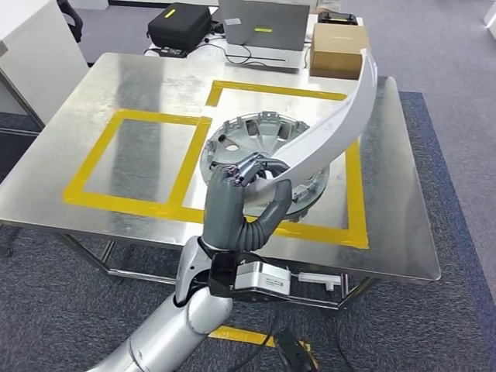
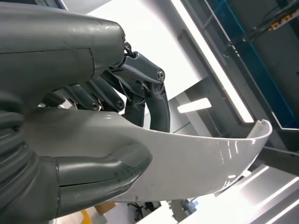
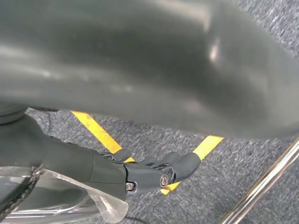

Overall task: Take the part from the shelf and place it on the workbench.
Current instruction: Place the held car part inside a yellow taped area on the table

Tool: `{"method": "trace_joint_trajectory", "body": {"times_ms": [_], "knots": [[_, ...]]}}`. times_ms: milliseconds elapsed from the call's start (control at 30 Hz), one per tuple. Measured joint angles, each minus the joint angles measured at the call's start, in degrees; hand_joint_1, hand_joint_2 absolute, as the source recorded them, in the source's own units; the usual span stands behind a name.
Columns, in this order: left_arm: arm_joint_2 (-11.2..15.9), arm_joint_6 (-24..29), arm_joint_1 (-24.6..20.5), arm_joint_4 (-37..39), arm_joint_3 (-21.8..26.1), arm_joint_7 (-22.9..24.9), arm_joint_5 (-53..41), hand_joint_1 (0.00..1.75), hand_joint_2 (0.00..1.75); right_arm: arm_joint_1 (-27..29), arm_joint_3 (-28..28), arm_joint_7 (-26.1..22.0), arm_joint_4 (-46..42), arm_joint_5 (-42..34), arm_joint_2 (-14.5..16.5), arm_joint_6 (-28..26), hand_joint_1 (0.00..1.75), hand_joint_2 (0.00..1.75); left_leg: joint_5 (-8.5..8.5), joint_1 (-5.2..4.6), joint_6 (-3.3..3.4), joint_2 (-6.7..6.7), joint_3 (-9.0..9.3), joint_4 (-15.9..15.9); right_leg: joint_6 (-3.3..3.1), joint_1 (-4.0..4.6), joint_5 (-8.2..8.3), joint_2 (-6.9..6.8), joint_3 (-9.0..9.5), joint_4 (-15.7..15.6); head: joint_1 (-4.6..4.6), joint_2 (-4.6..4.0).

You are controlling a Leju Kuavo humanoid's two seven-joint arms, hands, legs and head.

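The left hand (image 1: 229, 203) grips one end of the part (image 1: 333, 132), a long, curved white trim strip; in the left wrist view the thumb (image 2: 102, 175) lies along one face of the strip (image 2: 197, 158) and the dark fingers (image 2: 155, 100) curl over the other, so the hold is firm. From the hand the part rises in an arc up and to the right, its far tip above the far right of the bench (image 1: 409, 232), clear of the surface. Below the hand and the part's lower end a silver hubcap (image 1: 257, 139) lies flat on the bench, inside the right one of two squares marked in yellow tape (image 1: 134, 205). The left square holds nothing. The right hand (image 3: 151, 175) hangs low over grey carpet (image 3: 246, 158) crossed by yellow floor tape; its fingers appear stretched out, but whether it has hold of anything cannot be told. Past the bench's far edge sit a laptop (image 1: 263, 27), a cardboard box (image 1: 336, 50) and a black case (image 1: 178, 23).
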Motion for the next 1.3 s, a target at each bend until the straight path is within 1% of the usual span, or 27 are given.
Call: {"method": "trace_joint_trajectory", "body": {"times_ms": [67,133,167,233,267,300,333,400,433,467,500,567,633,667,733,767,800,833,867,933,967,1000,1100,1133,1200,1267,1300], "knots": [[-0.07,0.00,0.01,0.00,0.01,0.00,-0.01,1.75,1.75,-0.04,0.00,0.00,0.00,0.00,0.00,0.00,0.00,0.00,0.16,-0.13,0.72,-0.08,-0.02,-0.34,0.73,-0.21,-0.05,-0.07,-0.18,-0.07,0.01,0.00],[-0.16,0.01,-0.01,0.00,-0.02,0.00,-0.02,1.75,1.75,-0.08,0.01,0.00,0.00,0.00,0.00,0.00,0.00,0.00,0.42,-0.05,1.49,-0.03,0.14,-0.70,1.24,-0.37,-1.44,-0.10,-1.20,1.75,0.18,0.00],[-0.20,-0.01,-0.01,0.00,-0.04,0.00,-0.02,1.75,1.75,-0.09,0.01,0.00,0.00,0.00,0.00,0.00,0.00,0.00,0.49,0.01,1.80,0.01,0.20,-0.83,1.40,-0.40,-2.94,-0.10,-2.53,4.38,0.28,0.00],[-0.18,-0.02,-0.01,0.00,-0.06,0.00,-0.02,1.75,1.75,0.01,-0.01,0.00,0.00,0.00,-0.01,0.00,0.00,0.00,0.44,-0.14,2.14,0.06,0.15,-0.80,1.61,-0.39,-6.41,-0.10,-6.39,12.38,0.47,0.00],[-0.17,-0.03,0.00,0.00,-0.06,0.00,-0.01,1.75,1.75,0.10,-0.02,0.01,0.00,0.00,-0.02,0.00,0.00,0.00,0.41,-0.23,2.21,0.07,0.14,-0.79,1.67,-0.39,-7.30,-0.10,-8.06,15.59,0.47,0.00],[-0.16,-0.03,0.00,0.00,-0.06,0.00,-0.01,1.75,1.75,0.18,-0.02,0.01,0.00,0.00,-0.02,0.00,0.00,0.00,0.38,-0.31,2.24,0.05,0.16,-0.77,1.67,-0.38,-7.14,-0.10,-8.86,16.91,0.49,0.00],[-0.16,-0.03,0.00,0.00,-0.07,0.00,-0.01,1.75,1.75,0.21,-0.02,0.02,0.00,0.00,-0.02,0.00,0.00,0.00,0.35,-0.36,2.26,0.02,0.21,-0.75,1.61,-0.37,-5.98,-0.10,-8.57,15.98,0.49,0.00],[-0.17,-0.03,-0.01,0.00,-0.07,0.00,-0.01,1.75,1.75,0.14,-0.01,0.02,0.00,0.00,-0.02,0.00,0.00,0.00,0.21,-0.40,2.14,-0.05,0.37,-0.71,1.34,-0.37,-1.98,-0.13,-5.06,8.40,0.49,0.00],[-0.18,-0.02,-0.01,0.00,-0.07,0.00,-0.01,1.75,1.75,0.05,0.00,0.01,0.00,0.00,-0.02,0.00,0.00,0.00,0.10,-0.53,1.98,-0.09,0.35,-0.60,1.17,-0.31,-0.66,-0.12,-3.06,4.52,0.49,0.00],[-0.18,-0.03,-0.01,0.00,-0.07,0.00,-0.02,1.75,1.75,-0.02,0.00,0.01,0.00,0.00,-0.02,0.00,0.00,0.00,0.04,-0.64,1.76,-0.10,0.29,-0.52,0.99,-0.25,0.13,-0.10,-1.57,1.71,0.45,0.00],[-0.17,-0.03,-0.01,0.00,-0.07,0.00,-0.02,1.75,1.75,-0.04,-0.01,0.00,0.00,0.00,-0.02,0.00,0.00,0.00,0.03,-0.73,1.54,-0.09,0.21,-0.47,0.82,-0.16,0.17,-0.04,-0.91,0.53,0.43,0.00],[-0.16,-0.03,-0.02,-0.01,-0.07,0.00,-0.02,1.75,1.75,0.04,-0.01,0.00,0.00,0.00,-0.02,0.00,0.00,0.00,0.00,-0.75,1.01,-0.06,0.14,-0.46,0.32,-0.12,0.15,0.07,-0.70,0.33,0.38,0.00],[-0.16,-0.03,-0.03,-0.02,-0.07,0.00,-0.02,1.75,1.75,0.05,-0.01,0.00,0.00,0.00,-0.01,0.00,0.00,0.00,-1.14,-0.65,0.40,-0.02,-0.30,0.88,-0.32,-0.29,0.30,0.07,-0.53,0.10,0.31,0.00],[-0.14,-0.02,-0.03,-0.02,-0.06,0.00,-0.02,1.75,1.75,0.00,0.00,0.00,0.00,0.00,0.00,0.00,0.00,0.00,-2.56,-0.59,0.11,0.00,-1.24,3.13,-0.62,-0.39,0.37,0.02,-0.42,-0.03,0.27,0.00],[-0.04,-0.02,-0.01,-0.01,-0.03,0.00,-0.01,1.75,1.75,-0.03,-0.01,0.00,0.00,0.00,-0.01,0.00,0.00,0.00,-6.23,-0.42,-0.29,0.04,-4.58,10.64,-0.97,-0.36,0.31,-0.07,-0.38,-0.04,0.17,0.00],[0.00,-0.02,0.00,0.00,0.00,0.00,0.01,1.75,1.75,0.01,-0.01,0.00,0.00,0.00,-0.01,0.00,0.00,0.00,-7.46,-0.35,-0.39,0.04,-6.22,14.10,-1.01,-0.34,0.28,-0.10,-0.37,-0.02,0.20,0.00],[0.03,-0.02,0.01,0.00,0.02,0.00,0.04,1.75,1.75,0.05,-0.02,0.00,0.00,0.00,-0.02,0.00,0.00,0.00,-7.67,-0.31,-0.42,0.04,-7.15,15.96,-1.03,-0.32,0.25,-0.09,-0.34,-0.01,0.19,0.00],[0.03,-0.02,0.01,0.00,0.03,0.00,0.07,1.75,1.75,0.07,-0.02,0.00,0.00,0.00,-0.02,0.00,0.00,0.00,-6.68,-0.29,-0.38,0.04,-7.01,15.47,-1.02,-0.32,0.23,-0.05,-0.28,0.00,0.19,0.00],[0.02,-0.02,0.00,0.00,0.03,0.00,0.09,1.75,1.75,0.06,-0.01,0.00,0.00,0.00,-0.02,0.00,0.00,0.00,-4.72,-0.27,-0.26,0.05,-5.79,12.68,-0.96,-0.31,0.19,0.03,-0.16,0.01,0.19,0.00],[0.01,-0.02,-0.01,0.00,0.02,0.00,0.09,1.75,1.75,0.03,0.00,0.00,0.00,0.00,-0.01,0.00,0.00,0.00,-0.81,-0.33,0.09,0.06,-2.15,4.64,-0.72,-0.21,0.03,0.17,0.01,0.07,0.19,0.00],[0.01,-0.01,-0.01,0.00,0.01,0.00,0.10,1.75,1.75,0.02,0.00,0.01,0.00,0.00,0.00,0.00,0.00,0.00,0.13,-0.39,0.26,0.05,-0.86,1.75,-0.52,-0.13,-0.04,0.21,-0.04,0.13,0.21,0.00],[0.00,-0.01,-0.01,0.00,0.01,0.00,0.10,1.75,1.75,0.01,0.00,0.01,0.00,0.00,0.00,0.00,0.00,0.00,0.36,-0.48,0.40,0.02,-0.26,0.24,-0.29,-0.07,-0.08,0.20,-0.14,0.17,0.25,0.00],[-0.08,0.01,0.00,0.00,0.01,0.00,0.06,1.75,1.75,-0.02,0.00,0.01,0.00,0.01,0.00,0.01,0.00,0.00,0.34,-0.57,1.13,-0.07,-0.08,-0.54,0.64,-0.17,-0.25,0.12,-0.33,0.20,0.27,0.00],[-0.11,0.01,-0.01,0.00,-0.01,0.00,0.03,1.75,1.75,-0.05,0.01,0.00,0.00,0.01,0.00,0.01,0.00,0.00,0.47,-0.49,1.51,-0.03,0.05,-0.76,0.93,-0.21,-0.88,0.09,-0.73,0.95,0.32,0.00],[-0.16,-0.01,-0.01,0.00,-0.05,0.00,-0.01,1.75,1.75,-0.07,0.01,0.00,0.00,0.01,-0.01,0.00,0.00,0.00,0.66,-0.35,2.05,0.07,0.22,-1.06,1.27,-0.26,-3.75,0.07,-3.27,6.04,0.45,0.00],[-0.16,-0.03,0.00,0.00,-0.07,0.00,-0.01,1.75,1.75,0.06,-0.01,0.00,0.00,0.00,-0.02,0.00,0.00,0.00,0.65,-0.44,2.27,0.09,0.15,-1.05,1.47,-0.26,-6.95,0.04,-7.22,14.03,0.52,0.00],[-0.15,-0.04,0.00,0.00,-0.07,0.00,-0.01,1.75,1.75,0.15,-0.02,0.00,0.00,0.00,-0.02,0.00,0.00,0.00,0.63,-0.50,2.30,0.09,0.16,-1.05,1.52,-0.25,-7.44,0.04,-8.57,16.55,0.50,0.00]]}}
